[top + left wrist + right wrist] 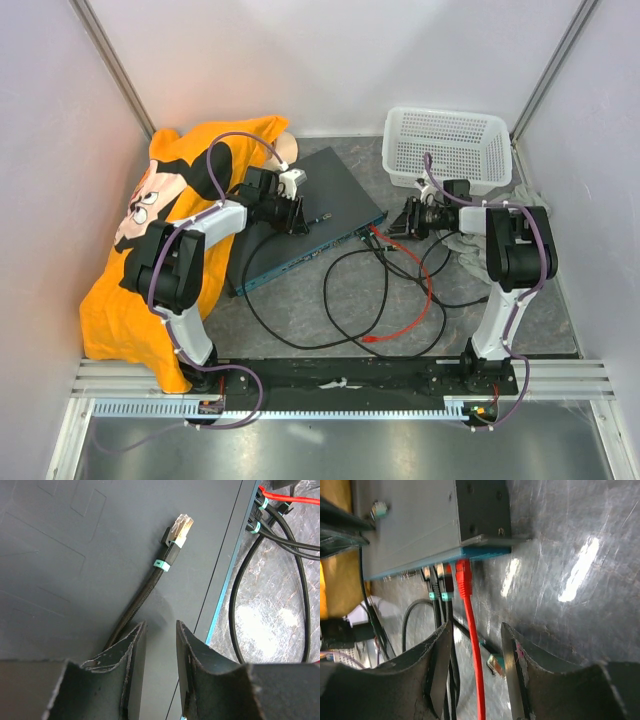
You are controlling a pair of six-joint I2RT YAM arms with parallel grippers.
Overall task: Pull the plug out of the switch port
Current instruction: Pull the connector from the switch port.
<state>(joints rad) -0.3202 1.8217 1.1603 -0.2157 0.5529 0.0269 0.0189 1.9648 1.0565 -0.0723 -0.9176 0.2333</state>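
The switch [320, 200] lies flat at the table's middle, its teal front face [485, 552] toward the right arm. A red plug [463, 576] sits in a port near the front's end, with two black plugs [438, 582] beside it. The red cable [476, 670] runs down between the fingers of my right gripper [475, 635], which is open and touches nothing. My left gripper [160, 630] hovers over the switch top [65, 555], open and empty. A loose black braided cable with a clear plug [179, 529] lies on that top, passing left of the fingers.
A white mesh basket [445, 148] stands at the back right. An orange printed cloth [150, 250] covers the left side. Black cables [350, 300] and the red cable [425, 290] loop over the table in front of the switch. Another loose plug [495, 662] lies on the table.
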